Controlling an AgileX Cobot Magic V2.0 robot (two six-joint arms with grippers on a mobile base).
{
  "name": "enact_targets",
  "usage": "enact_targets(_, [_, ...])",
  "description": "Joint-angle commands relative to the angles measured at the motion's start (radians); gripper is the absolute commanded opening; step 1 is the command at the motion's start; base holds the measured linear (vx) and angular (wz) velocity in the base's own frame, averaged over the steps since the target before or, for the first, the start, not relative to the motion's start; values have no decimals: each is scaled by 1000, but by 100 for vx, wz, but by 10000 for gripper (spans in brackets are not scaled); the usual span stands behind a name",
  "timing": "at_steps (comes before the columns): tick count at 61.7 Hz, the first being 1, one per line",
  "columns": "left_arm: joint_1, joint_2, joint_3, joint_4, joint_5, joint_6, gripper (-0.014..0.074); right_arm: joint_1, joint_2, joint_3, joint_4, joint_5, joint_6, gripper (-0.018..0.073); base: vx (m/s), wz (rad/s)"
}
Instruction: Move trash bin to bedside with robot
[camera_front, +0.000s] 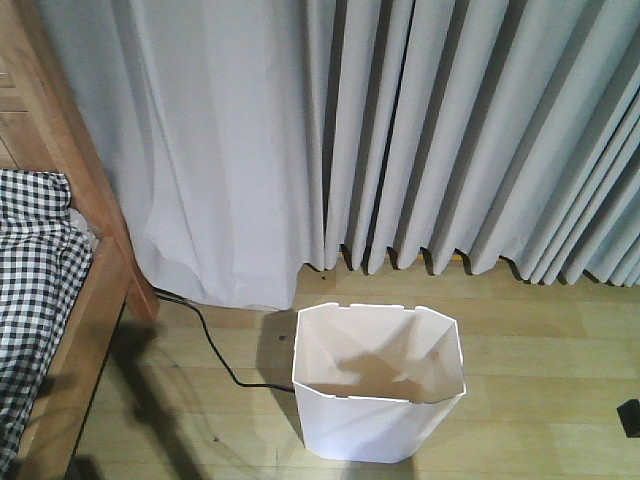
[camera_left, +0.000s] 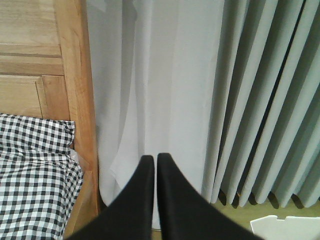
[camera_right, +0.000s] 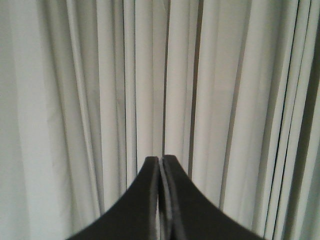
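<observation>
**Both grippers closed and empty; bin stands near the bed**

The left gripper (camera_left: 154, 162) is seen with its two black fingers pressed together, nothing held between them; it is aimed at the grey curtain (camera_left: 200, 100) beside the wooden bed frame (camera_left: 75, 90). The right gripper (camera_right: 161, 162) is likewise closed on nothing and is pointed at curtain folds only. Neither is in contact with the task's object, so it may be judged that the bin is meant to be moved by the mobile base, not by a grasp.

The trash bin (camera_front: 378, 395) is stood upright on the wooden floor (camera_front: 540, 340), in front of the curtain and somewhat right of the bed. The checked bedding (camera_front: 35, 290) lies at the far left. A black cable (camera_front: 215, 355) is trailed across the floor between bed and bin.
</observation>
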Motion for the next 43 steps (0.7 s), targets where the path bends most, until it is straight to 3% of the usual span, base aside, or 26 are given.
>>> enact_targets(1, [-6,-14,19,-4,-69,-6,-6,0,-12,7,-18,-73,3,-9,0,0])
enact_targets(43, [-6,-14,19,-4,-69,-6,-6,-1,-12,7,-17,-73,3,-9,0,0])
